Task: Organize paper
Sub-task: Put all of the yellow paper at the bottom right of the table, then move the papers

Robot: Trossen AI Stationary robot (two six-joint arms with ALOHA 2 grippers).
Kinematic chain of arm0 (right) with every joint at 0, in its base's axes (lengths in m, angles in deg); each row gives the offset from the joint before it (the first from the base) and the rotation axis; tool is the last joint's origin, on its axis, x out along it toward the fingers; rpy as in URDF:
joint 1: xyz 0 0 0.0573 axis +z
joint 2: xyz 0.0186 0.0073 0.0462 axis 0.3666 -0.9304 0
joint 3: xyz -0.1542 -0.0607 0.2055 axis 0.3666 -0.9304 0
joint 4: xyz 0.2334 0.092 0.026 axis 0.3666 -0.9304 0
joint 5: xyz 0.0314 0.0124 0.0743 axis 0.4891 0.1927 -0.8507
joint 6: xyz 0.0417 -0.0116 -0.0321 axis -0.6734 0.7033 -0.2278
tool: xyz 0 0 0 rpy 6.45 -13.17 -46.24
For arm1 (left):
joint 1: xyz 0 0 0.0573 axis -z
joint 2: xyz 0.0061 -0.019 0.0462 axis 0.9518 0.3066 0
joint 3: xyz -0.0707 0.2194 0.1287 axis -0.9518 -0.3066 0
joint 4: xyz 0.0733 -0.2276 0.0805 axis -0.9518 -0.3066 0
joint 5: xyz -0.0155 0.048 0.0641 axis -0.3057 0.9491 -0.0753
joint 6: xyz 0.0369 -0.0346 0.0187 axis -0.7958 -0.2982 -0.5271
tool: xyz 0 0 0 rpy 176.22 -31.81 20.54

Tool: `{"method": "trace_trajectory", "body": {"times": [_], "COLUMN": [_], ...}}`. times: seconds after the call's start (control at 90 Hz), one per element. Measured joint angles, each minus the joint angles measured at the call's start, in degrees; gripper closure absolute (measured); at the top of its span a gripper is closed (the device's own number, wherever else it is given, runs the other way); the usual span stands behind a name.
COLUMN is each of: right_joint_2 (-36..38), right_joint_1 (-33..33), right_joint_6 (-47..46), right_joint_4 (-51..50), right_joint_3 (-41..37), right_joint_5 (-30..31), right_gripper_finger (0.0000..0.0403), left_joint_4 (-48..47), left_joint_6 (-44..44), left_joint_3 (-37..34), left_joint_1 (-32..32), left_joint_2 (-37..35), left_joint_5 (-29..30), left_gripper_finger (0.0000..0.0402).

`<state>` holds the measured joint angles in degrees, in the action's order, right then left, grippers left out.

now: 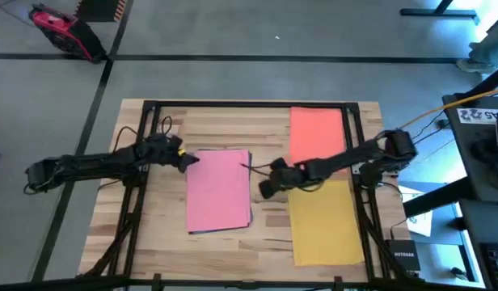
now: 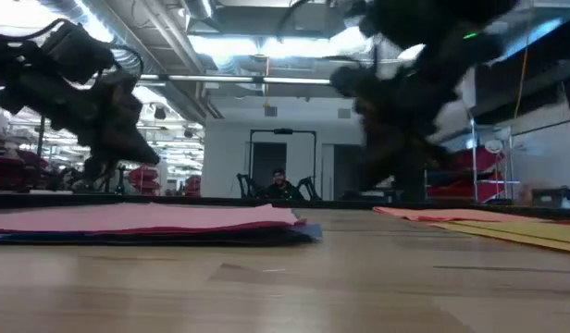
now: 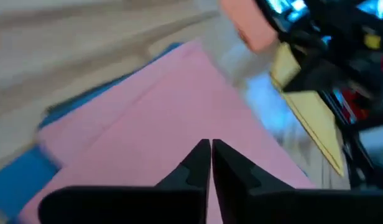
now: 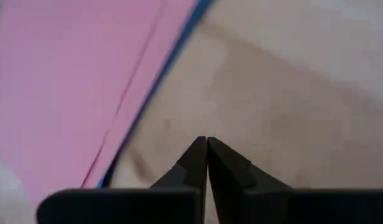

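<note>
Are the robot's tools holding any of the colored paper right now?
No. The left tool is shut over the pink paper with nothing between its tips. The right tool is shut and empty over bare table.

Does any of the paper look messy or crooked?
A little. The pink sheet sits unevenly on its stack, so a blue sheet peeks out underneath. The orange-red sheet and yellow sheet lie apart, unstacked. Nothing looks torn.
</note>
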<state>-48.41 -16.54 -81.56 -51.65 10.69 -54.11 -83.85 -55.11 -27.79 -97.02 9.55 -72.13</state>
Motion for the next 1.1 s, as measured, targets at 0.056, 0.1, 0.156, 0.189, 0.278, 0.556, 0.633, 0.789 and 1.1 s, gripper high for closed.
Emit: {"method": "trace_trajectory", "body": {"times": [0.056,0.1,0.156,0.189,0.278,0.556,0.633,0.789,1.1], "right_joint_2": [-2.2,-4.1,-6.4,-8.0,-11.7,-20.7,-22.8,-27.0,-27.9], "right_joint_1": [-1.8,-3.1,-4.5,-5.1,-6.4,-8.0,-8.9,-10.8,-12.3], "right_joint_6": [5.0,8.6,12.7,14.9,19.7,27.7,28.1,28.0,30.4], "right_joint_4": [1.6,2.9,3.3,2.8,2.8,2.2,1.7,1.6,1.2], "right_joint_3": [1.8,3.3,5.1,6.0,8.2,18.7,22.3,29.0,35.7], "right_joint_5": [-1.0,-1.7,-3.7,-4.9,-8.6,-16.6,-17.4,-19.4,-19.2], "right_gripper_finger": [0.0403,0.0403,0.0403,0.0403,0.0403,0.0403,0.0403,0.0403,0.0403], "left_joint_4": [-0.2,-0.4,-0.7,-1.2,-3.6,-9.4,-10.3,-11.8,-10.8], "left_joint_6": [-4.0,-6.8,-9.6,-10.7,-13.0,-15.0,-15.0,-15.1,-9.1], "left_joint_3": [1.1,1.9,2.5,2.8,3.8,4.8,4.8,4.8,4.8], "left_joint_1": [0.4,0.9,1.6,2.1,3.6,9.5,10.6,12.3,13.8], "left_joint_2": [0.0,0.0,0.0,0.0,0.0,-0.4,-0.4,-0.5,-1.4], "left_joint_5": [-0.6,-1.8,-3.6,-4.3,-4.7,-4.7,-4.6,-3.7,-3.2], "left_gripper_finger": [0.0402,0.0402,0.0402,0.0402,0.0402,0.0402,0.0402,0.0402,0.0402]}}
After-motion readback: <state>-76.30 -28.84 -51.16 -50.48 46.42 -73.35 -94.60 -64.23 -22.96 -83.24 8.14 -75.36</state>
